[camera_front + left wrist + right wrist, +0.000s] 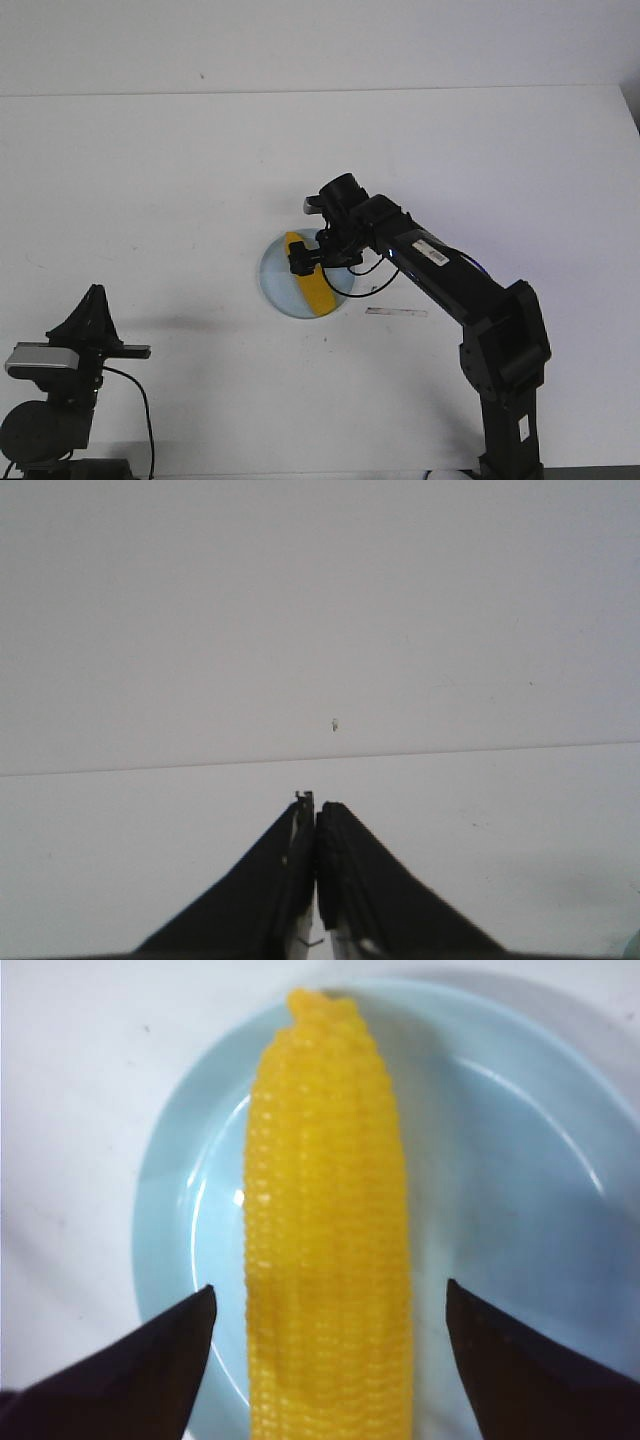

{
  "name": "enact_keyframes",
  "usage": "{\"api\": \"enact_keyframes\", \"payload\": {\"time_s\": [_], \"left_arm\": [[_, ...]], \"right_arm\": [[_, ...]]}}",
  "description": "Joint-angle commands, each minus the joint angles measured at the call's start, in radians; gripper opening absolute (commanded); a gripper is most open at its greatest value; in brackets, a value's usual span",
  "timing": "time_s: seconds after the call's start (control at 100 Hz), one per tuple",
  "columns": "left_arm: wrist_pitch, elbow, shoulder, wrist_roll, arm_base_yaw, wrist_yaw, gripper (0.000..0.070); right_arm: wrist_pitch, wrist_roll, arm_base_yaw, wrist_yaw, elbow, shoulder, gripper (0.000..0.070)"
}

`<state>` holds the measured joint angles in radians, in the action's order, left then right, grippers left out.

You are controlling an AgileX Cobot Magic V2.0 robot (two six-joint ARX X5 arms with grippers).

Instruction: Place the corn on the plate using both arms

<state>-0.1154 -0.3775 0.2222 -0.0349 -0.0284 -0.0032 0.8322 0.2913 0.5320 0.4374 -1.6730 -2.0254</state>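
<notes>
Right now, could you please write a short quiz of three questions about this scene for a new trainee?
1. True or false: the corn lies on the plate.
2. Multiple choice: how does the right gripper stand? A) shut on the corn B) open, one finger on each side of the corn with a gap between C) out of view.
3. Fill in: the left gripper is ____, with nothing between its fingers, near the front left of the table.

Key:
1. True.
2. B.
3. Shut.
</notes>
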Motion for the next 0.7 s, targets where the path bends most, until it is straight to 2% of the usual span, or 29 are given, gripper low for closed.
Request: {"api": "enact_keyframes", "payload": {"time_s": [0.0, 0.08, 0.22, 0.27, 0.42, 0.53, 0.69], "left_arm": [[-0.013, -0.008, -0.002, -0.005, 0.001, -0.002, 0.0001], [-0.012, -0.008, -0.002, -0.005, 0.001, -0.002, 0.0001], [-0.012, -0.008, -0.002, -0.005, 0.001, -0.002, 0.0001], [-0.012, -0.008, -0.002, -0.005, 0.001, -0.002, 0.0001], [-0.012, -0.008, -0.002, -0.005, 0.001, -0.002, 0.0001], [-0.012, -0.008, -0.002, -0.005, 0.001, -0.002, 0.0001], [-0.012, -0.008, -0.002, -0.005, 0.001, -0.002, 0.0001]], "right_arm": [[-0.011, -0.012, 0.003, -0.004, -0.018, 0.024, 0.0515], [-0.018, -0.012, 0.000, -0.056, -0.017, 0.054, 0.0515], [-0.032, -0.058, -0.010, -0.208, -0.013, 0.115, 0.0505], [-0.046, -0.085, -0.020, -0.248, -0.003, 0.143, 0.0447], [-0.110, -0.161, -0.058, -0.360, 0.059, 0.235, 0.0190], [-0.171, -0.183, -0.094, -0.446, 0.135, 0.313, 0.0019], [-0.346, -0.246, -0.159, -0.467, 0.326, 0.458, 0.0010]]}}
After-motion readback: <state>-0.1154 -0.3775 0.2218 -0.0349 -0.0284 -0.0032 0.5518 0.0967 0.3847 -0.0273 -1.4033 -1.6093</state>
